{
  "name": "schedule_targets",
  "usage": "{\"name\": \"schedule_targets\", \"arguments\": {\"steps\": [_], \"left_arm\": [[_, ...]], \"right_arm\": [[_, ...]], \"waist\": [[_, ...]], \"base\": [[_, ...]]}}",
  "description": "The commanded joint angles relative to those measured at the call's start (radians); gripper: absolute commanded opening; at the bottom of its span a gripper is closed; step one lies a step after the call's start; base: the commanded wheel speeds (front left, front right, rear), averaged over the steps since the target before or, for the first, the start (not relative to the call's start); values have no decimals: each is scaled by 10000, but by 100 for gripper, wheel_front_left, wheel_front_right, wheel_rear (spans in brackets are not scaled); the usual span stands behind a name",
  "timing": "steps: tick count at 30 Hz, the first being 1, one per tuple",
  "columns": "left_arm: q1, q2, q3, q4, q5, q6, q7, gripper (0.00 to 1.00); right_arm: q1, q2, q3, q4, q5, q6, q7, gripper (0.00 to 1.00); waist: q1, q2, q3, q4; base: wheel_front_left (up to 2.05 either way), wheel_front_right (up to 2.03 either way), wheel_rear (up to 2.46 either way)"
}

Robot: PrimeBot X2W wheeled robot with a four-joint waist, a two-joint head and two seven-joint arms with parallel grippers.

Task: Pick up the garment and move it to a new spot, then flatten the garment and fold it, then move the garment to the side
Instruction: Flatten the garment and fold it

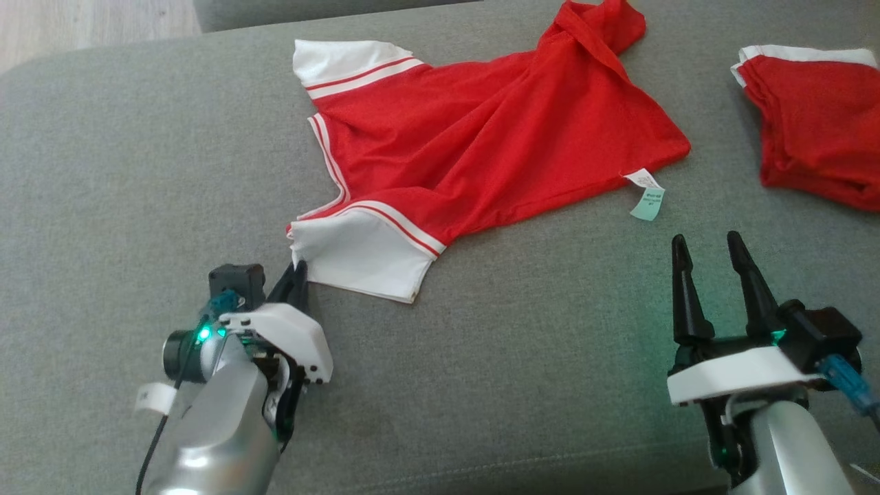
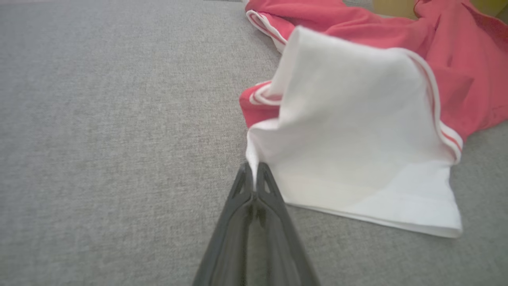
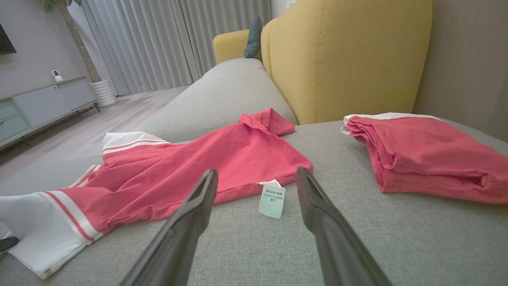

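The garment [image 1: 481,130], a red jersey T-shirt with white sleeves and red-striped trim, lies rumpled on the grey sofa seat [image 1: 137,172]. Its near white sleeve [image 2: 357,131] points toward me. My left gripper [image 1: 297,273] is shut on the corner of that sleeve; in the left wrist view the two fingertips [image 2: 254,176] pinch the white cloth. My right gripper [image 1: 708,251] stands open just short of the shirt's hem, near the small care label [image 3: 272,198], touching nothing. The garment [image 3: 190,167] and the label also lie ahead of its spread fingers [image 3: 198,198].
A smaller bundled red piece with white trim [image 1: 818,130] lies at the right of the seat. A yellow sofa back [image 3: 345,55] rises behind it. Wood floor [image 1: 82,27] lies beyond the seat's far left edge.
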Motion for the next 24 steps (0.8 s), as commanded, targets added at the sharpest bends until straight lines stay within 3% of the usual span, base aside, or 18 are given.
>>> {"name": "schedule_targets", "arguments": {"steps": [1, 5, 9, 17, 24], "left_arm": [[-306, 115, 252, -209, -81, -22, -94, 0], [72, 103, 237, -629, -101, -133, -126, 0], [935, 181, 525, -1915, -167, -64, -133, 0], [3400, 324, 1191, -5222, -360, 529, -136, 0], [4464, 600, 1420, -6998, -439, 1033, 136, 0]], "right_arm": [[-337, -39, 197, -261, 29, 65, -136, 100], [-286, -39, 10, -173, 8, 65, -92, 100], [-267, -39, -331, -41, -79, 65, 37, 100], [-215, -39, -1287, 448, -286, 65, 875, 100], [-477, -39, -1791, 1039, -665, 65, 1473, 100]], "waist": [[-1, 0, -19, 9], [-1, 0, -132, 109], [-1, 0, -272, 337], [-1, 0, -539, 1146], [-1, 0, -609, 1758]], "base": [[0, 0, 0], [0, 0, 0], [0, 0, 0], [0, 0, 0], [0, 0, 0]]}}
